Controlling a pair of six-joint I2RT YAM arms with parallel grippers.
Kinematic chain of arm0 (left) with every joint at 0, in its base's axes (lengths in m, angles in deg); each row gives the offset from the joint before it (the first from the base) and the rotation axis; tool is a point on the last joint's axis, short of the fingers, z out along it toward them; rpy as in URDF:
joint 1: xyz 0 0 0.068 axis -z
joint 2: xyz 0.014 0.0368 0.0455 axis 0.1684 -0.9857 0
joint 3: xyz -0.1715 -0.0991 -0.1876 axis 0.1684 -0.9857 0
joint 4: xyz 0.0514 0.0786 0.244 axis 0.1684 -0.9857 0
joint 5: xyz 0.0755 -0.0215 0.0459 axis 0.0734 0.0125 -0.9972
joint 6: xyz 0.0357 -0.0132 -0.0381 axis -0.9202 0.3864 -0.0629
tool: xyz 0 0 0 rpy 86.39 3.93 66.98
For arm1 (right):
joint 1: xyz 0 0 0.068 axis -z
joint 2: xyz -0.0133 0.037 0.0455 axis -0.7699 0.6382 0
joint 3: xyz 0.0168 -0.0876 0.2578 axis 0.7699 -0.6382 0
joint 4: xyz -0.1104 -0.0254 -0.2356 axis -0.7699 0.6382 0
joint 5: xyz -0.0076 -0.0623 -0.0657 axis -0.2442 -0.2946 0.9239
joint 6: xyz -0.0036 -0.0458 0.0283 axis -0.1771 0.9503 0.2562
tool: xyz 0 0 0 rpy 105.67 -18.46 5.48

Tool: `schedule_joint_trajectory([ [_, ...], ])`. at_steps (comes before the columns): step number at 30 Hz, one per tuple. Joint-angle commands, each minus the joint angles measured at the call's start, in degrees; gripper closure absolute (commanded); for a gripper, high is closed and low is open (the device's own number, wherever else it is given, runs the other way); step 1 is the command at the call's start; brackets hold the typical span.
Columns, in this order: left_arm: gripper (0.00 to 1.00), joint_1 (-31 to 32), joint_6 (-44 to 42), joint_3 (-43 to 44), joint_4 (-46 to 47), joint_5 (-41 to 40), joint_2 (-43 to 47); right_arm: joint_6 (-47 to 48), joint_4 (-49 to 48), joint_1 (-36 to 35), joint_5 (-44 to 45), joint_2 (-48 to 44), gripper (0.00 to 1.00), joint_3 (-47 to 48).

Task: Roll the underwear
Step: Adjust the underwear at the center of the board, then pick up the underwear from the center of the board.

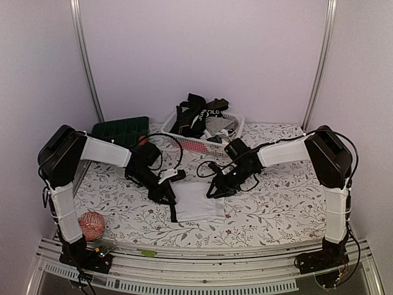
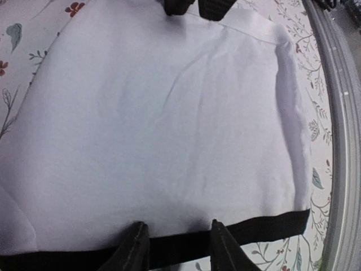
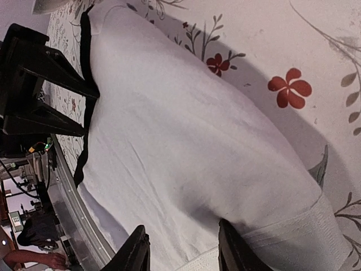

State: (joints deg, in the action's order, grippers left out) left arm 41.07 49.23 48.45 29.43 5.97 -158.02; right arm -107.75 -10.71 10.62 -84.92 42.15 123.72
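Left gripper [image 2: 177, 248] sits at 9 o'clock of the underwear [image 1: 198, 201], jaws part-way apart, both tips down on the black waistband [image 2: 265, 226]. Cloth between them lies flat, no pinch seen. Right gripper [image 3: 183, 251] is at 1 o'clock of the same piece, on the hem opposite the waistband. Its jaws stand a moderate gap apart with white cloth between them (nipped or only straddled, cannot tell).

Underwear is white, spread flat just below centre of the table [image 1: 276, 196], waistband edge toward 9 o'clock. Surface is mostly smooth, with a few soft creases and one long fold along the near edge in the left wrist view.

Basket [image 1: 236, 120] sits at 12 o'clock of the table, white lattice, with a heap [image 1: 196, 114] of dark and grey garments spilling over its rim. Dark green tray [image 1: 121, 129] is at 10 o'clock, beside the basket. Red yarn ball [image 1: 91, 225] is at 8 o'clock, by the left arm's base.
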Motion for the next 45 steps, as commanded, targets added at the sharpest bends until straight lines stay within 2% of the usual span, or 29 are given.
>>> schedule_joint_trajectory([
  [1, 0.54, -0.39, -3.74, -7.09, -1.14, -2.45, 10.23, 6.61, 4.12, -1.21, -0.22, -0.97, 0.56, 0.70],
  [3, 0.46, -1.10, -3.10, -10.18, 3.43, -2.18, 16.33, 6.55, 3.34, -1.88, -2.04, -3.85, 0.54, 0.10],
  [6, 0.40, -1.00, -5.32, -16.06, 10.46, -1.94, 24.90, 3.70, -0.73, -2.20, -4.51, -8.85, 0.51, -2.70],
  [10, 0.39, 2.51, -11.83, -24.19, 17.04, -3.75, 33.25, -1.52, -5.01, -3.13, -5.34, -11.26, 0.52, -4.79],
  [14, 0.45, 8.03, -16.14, -28.69, 21.62, -5.69, 37.19, -5.15, -8.62, -5.31, -7.43, -9.38, 0.59, -3.87],
  [21, 0.60, 16.76, -19.77, -29.35, 24.23, -13.28, 31.74, -9.55, -12.93, -8.61, -9.81, -3.96, 0.68, -1.49],
  [30, 0.65, 22.36, -19.87, -29.99, 32.76, -23.01, 23.31, -11.11, -16.28, -8.89, -10.24, 1.58, 0.85, -3.01],
  [35, 0.69, 22.82, -19.58, -28.94, 34.61, -30.57, 18.15, -10.83, -16.76, -8.89, -9.48, 2.86, 0.88, -5.27],
  [40, 0.80, 22.68, -21.70, -30.95, 35.25, -32.45, 17.77, -10.05, -16.74, -8.88, -8.49, 2.99, 0.90, -6.94],
  [44, 1.00, 22.55, -21.93, -30.28, 32.86, -32.56, 17.49, -9.69, -16.62, -8.88, -8.40, 3.03, 0.90, -8.57],
  [45, 1.00, 22.44, -21.77, -29.77, 31.25, -31.43, 18.20, -9.68, -16.55, -8.89, -8.40, 2.75, 0.90, -8.53],
])
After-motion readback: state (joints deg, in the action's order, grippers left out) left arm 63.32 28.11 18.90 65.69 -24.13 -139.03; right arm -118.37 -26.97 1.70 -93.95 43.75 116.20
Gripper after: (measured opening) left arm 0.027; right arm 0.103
